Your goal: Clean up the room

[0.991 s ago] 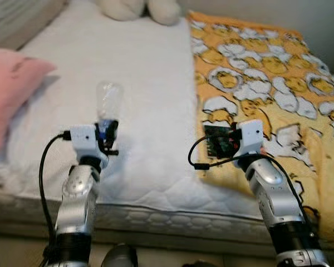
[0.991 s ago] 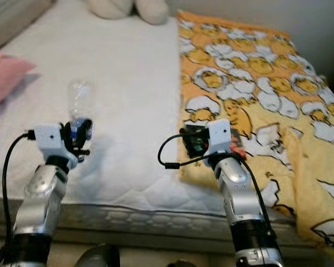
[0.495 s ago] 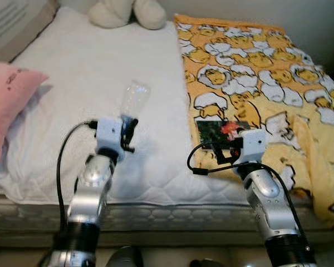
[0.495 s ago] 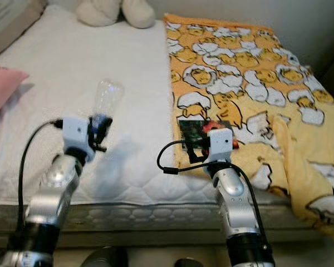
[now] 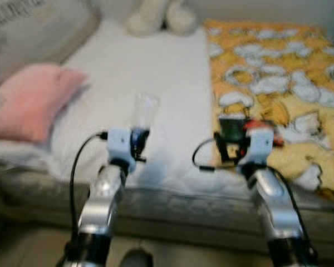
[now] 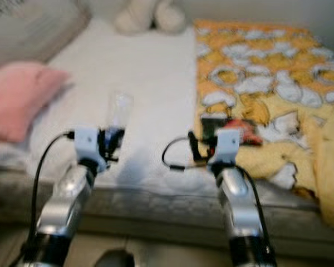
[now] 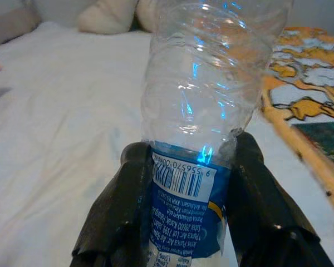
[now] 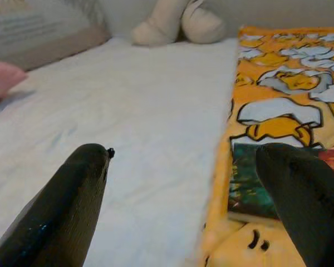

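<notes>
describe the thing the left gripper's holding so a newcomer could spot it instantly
Start at the bed with the white mattress, between the pink pillow and the yellow cartoon-print blanket. Above its near edge, the left gripper is shut on a clear, crinkled plastic bottle, held upside down. Its see-through body and blue barcode label set it apart from the soft bedding around it.

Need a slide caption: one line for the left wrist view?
Left tool shut on an empty clear plastic bottle by its blue label, above the white mattress.
</notes>
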{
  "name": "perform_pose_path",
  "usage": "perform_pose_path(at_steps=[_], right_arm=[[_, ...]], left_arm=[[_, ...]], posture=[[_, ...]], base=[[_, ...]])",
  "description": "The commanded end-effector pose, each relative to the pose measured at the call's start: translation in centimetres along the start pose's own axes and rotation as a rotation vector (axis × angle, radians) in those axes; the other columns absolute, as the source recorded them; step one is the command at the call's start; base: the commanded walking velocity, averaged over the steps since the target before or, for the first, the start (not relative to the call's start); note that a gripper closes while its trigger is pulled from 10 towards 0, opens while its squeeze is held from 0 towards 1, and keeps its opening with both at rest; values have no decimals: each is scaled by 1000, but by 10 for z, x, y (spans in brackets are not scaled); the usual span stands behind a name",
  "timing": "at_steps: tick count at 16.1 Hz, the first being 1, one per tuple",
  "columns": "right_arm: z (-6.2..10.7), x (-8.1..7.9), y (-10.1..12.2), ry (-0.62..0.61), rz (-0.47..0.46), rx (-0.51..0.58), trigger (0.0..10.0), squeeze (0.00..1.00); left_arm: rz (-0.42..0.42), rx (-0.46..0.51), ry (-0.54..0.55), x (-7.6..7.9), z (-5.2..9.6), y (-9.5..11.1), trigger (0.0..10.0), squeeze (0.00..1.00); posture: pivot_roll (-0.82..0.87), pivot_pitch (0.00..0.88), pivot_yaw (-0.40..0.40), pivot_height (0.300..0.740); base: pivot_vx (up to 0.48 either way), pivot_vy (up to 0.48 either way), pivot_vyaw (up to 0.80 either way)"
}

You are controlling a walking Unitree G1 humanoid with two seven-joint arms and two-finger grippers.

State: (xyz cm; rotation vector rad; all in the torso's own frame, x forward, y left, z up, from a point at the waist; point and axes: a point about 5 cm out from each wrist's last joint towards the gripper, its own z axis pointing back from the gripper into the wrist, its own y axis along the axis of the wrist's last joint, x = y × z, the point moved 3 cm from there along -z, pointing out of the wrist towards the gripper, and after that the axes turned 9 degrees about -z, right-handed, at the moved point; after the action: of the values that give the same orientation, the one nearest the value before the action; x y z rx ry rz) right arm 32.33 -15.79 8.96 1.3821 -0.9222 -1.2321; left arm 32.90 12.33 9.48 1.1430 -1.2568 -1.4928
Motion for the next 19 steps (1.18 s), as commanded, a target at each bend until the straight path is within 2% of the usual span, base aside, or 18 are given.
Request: perform_pose_path(at_steps=[1,8,14,19], right_arm=[[1,5,7,-6,10,16,10000,0],[4,3,0,-1,0,-16,10000,0],[4,5,-1,-11,-6,-20,10000,0],[6,7,-4,5,-4,-39,10000,0]], left_arm=[[-12,53,-1,2,-4,16,10000,0],[-8,36,31,-3,-3,13,10000,0],[-6,41,40,-5,-4,14,10000,0],[-1,37,84,-6,-3,11,10000,0]], posture=[[-20,0,18,740],[-22,0,13,740],[-24,0,13,740],[-30,0,12,740]], base=[[-281,0,0],[-375,0,0],[0,0,0],[0,-480,473]])
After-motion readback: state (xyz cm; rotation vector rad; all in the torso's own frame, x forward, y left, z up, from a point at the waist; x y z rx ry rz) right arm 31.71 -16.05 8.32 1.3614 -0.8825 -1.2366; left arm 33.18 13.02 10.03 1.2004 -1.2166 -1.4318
